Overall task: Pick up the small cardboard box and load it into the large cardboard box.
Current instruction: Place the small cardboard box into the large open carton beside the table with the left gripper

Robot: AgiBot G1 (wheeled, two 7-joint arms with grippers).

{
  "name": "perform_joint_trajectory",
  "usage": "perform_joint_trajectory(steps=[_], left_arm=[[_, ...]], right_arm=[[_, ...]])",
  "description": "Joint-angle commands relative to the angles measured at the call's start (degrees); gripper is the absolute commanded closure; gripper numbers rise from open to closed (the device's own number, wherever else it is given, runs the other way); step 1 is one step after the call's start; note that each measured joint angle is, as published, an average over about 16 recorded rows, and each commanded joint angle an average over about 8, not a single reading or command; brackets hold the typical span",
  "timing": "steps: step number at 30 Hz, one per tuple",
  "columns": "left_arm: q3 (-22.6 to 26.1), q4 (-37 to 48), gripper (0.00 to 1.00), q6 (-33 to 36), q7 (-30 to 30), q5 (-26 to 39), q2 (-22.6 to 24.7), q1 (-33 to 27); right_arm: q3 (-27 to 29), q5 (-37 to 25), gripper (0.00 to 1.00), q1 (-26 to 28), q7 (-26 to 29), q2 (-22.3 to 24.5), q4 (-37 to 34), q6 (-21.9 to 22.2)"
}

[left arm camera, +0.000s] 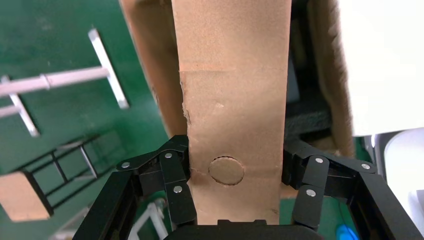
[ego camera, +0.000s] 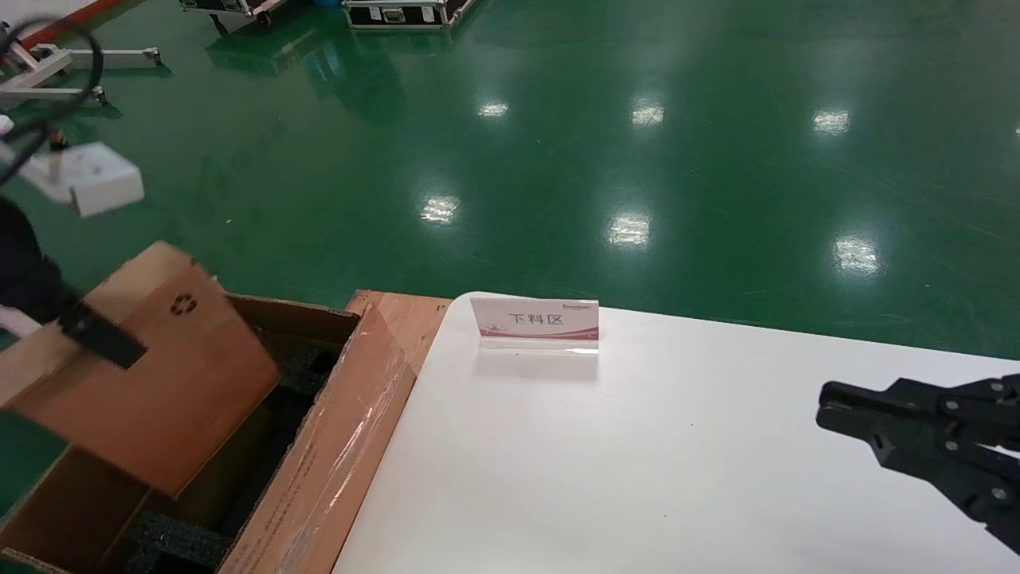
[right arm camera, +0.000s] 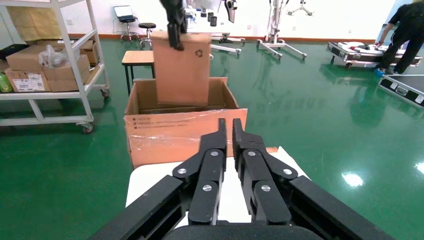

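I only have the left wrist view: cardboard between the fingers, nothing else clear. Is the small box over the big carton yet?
Observer: Yes. In the head view the small cardboard box hangs tilted over the open large cardboard box, its lower end dipping below the rim.
Operator: Is my grip at the top?
Observer: The right wrist view shows the left hand clamping the box's top edge.
Operator: Where's the other arm?
Observer: The right hand sits shut over the white table, well clear of the carton.
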Motion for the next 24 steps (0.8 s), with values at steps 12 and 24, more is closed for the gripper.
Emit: perform_joint_trajectory(steps=[12, 24], left_arm=[[2.42, -1.71, 1.0, -2.05, -0.84, 5.06, -7.13, 2.25], [2.44, -2.26, 1.0, -7.83, -1.85, 11.22, -11.4, 6.87]], right_arm=[[-0.05, 0.03, 0.0, 0.01, -0.02, 0.02, 0.0, 0.02], [-0.09, 0.06, 0.0, 0.02, -0.04, 0.04, 0.0, 0.04]])
